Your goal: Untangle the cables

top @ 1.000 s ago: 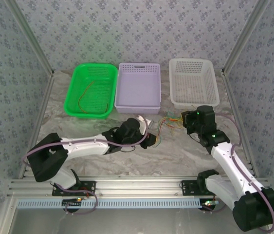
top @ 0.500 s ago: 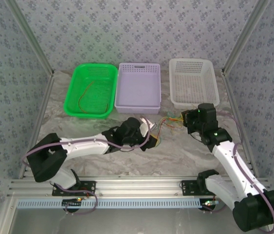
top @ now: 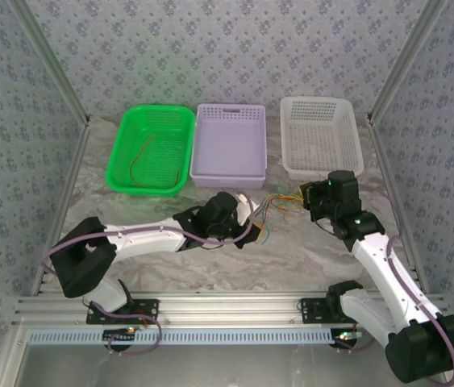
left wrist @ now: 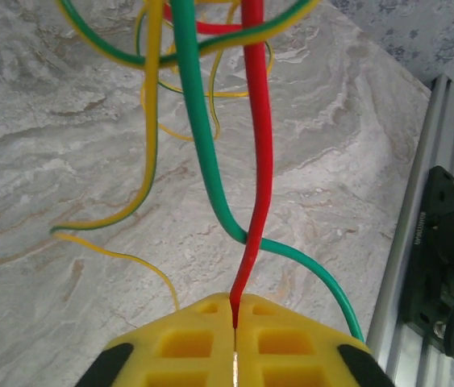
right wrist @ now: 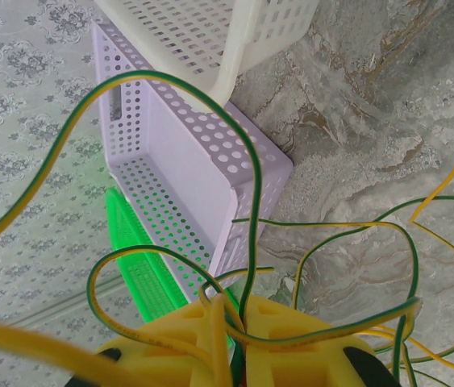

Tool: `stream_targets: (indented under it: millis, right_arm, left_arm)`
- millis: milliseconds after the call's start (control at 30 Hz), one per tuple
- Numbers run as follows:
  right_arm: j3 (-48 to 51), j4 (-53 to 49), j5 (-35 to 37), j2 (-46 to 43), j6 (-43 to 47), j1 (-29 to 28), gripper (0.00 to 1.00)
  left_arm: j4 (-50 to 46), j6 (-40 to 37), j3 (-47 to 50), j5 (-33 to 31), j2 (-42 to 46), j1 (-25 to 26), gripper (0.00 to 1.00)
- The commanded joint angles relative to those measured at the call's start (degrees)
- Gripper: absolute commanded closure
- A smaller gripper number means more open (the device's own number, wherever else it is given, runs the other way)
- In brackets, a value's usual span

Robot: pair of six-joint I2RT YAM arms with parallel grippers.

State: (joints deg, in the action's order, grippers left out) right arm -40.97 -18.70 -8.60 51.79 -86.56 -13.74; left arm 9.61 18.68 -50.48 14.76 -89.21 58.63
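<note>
Marble table (top: 291, 258) carries green basket (top: 122, 157), purple basket (top: 228, 177), white basket (top: 323, 169) along the back; left gripper (left wrist: 235, 313) pressed together, pinching red cable (left wrist: 256, 145); right gripper (right wrist: 235, 322) clamped on yellow-green strands of the cables (top: 273, 206), whose tangle hangs between both grippers just before the purple basket.

Tangled cables (top: 273, 206), thin red, green, yellow and green-yellow striped strands, looped loosely over the marbled tabletop (top: 307, 250)

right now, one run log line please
phase: untangling | left end effector: shut on red cable | right end effector: shut on yellow-green cables | tangle: between them
</note>
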Motion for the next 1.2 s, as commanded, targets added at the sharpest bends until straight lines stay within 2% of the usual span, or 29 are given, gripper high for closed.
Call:
stream_targets:
  millis: [0, 100, 233, 567, 700, 767, 867, 933, 1167]
  right_arm:
    - [0.1, -1.0, -0.3, -0.4, 0.1, -0.1, 1.00]
    - [0.6, -0.9, -0.1, -0.4, -0.1, 0.0, 1.00]
    - [0.6, -0.4, -0.1, -0.1, -0.4, 0.2, 1.00]
    - [0.8, -0.9, -1.6, 0.0, -2.1, 0.3, 1.00]
    - [0.7, -0.9, -1.7, 0.0, -2.5, 0.4, 1.00]
    - [0.9, -0.8, -1.8, -0.1, -2.6, 0.5, 1.00]
    - [1.0, -1.1, -1.6, -0.2, -2.6, 0.6, 1.00]
    - [1.0, -1.2, -1.3, -0.4, -2.5, 0.9, 1.00]
    - [-0.3, -2.4, -1.4, -0.1, -0.9, 2.9, 1.00]
  left_arm:
    - [-1.2, -0.8, -2.5, -2.1, 0.0, 0.5, 0.98]
    - [-1.0, -0.8, -2.5, -1.4, 0.3, 0.4, 0.98]
    - [-0.1, -1.2, -1.5, 1.0, 1.0, 0.9, 0.91]
    - [-0.9, -3.0, -3.5, -0.7, -0.3, 1.3, 0.82]
    - [-0.7, -3.1, -4.4, -0.8, -1.3, 1.4, 0.82]
    - [-0.7, -3.1, -4.5, -1.1, -1.4, 1.4, 0.84]
    - [-1.2, -3.3, -4.5, -1.7, -1.1, 1.4, 0.96]
    - [-2.2, -3.4, -4.5, -2.1, -0.8, 1.4, 1.00]
    - [-4.2, -3.8, -2.6, -0.7, 1.2, 1.4, 1.00]
